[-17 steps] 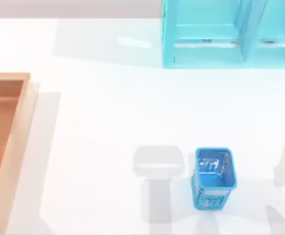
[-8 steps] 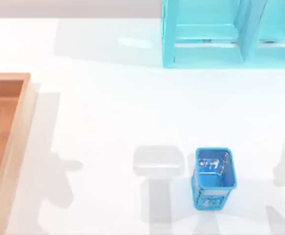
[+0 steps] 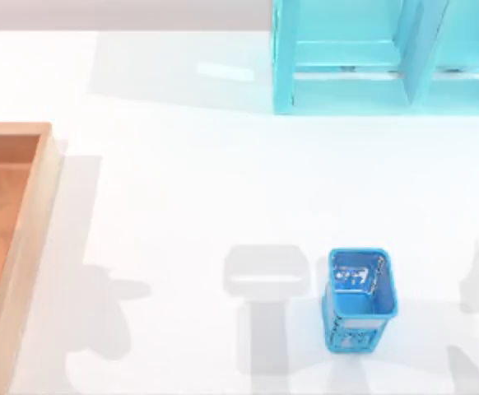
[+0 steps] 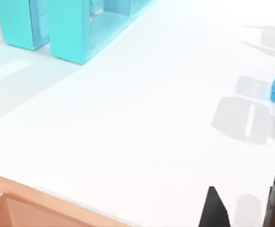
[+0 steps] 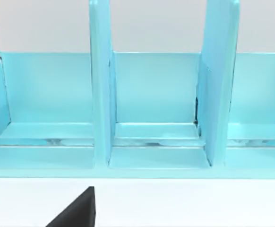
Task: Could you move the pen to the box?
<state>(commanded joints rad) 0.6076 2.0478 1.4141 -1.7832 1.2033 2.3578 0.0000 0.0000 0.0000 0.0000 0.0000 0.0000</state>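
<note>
While the box [image 3: 34, 214] sits at the table's [image 3: 182, 181] left edge, neither claw's grip can be told.

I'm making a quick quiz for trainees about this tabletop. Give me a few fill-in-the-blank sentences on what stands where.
1. The large shallow wooden tray with tan walls lies at the top view's ____ edge.
2. The small mesh cup near the table's front is coloured ____.
3. The cyan shelf unit stands at the ____ of the white table, right of centre.
4. In the top view, the mesh cup stands ____ the tray, not in it.

Missing words: left; blue; back; outside
</note>
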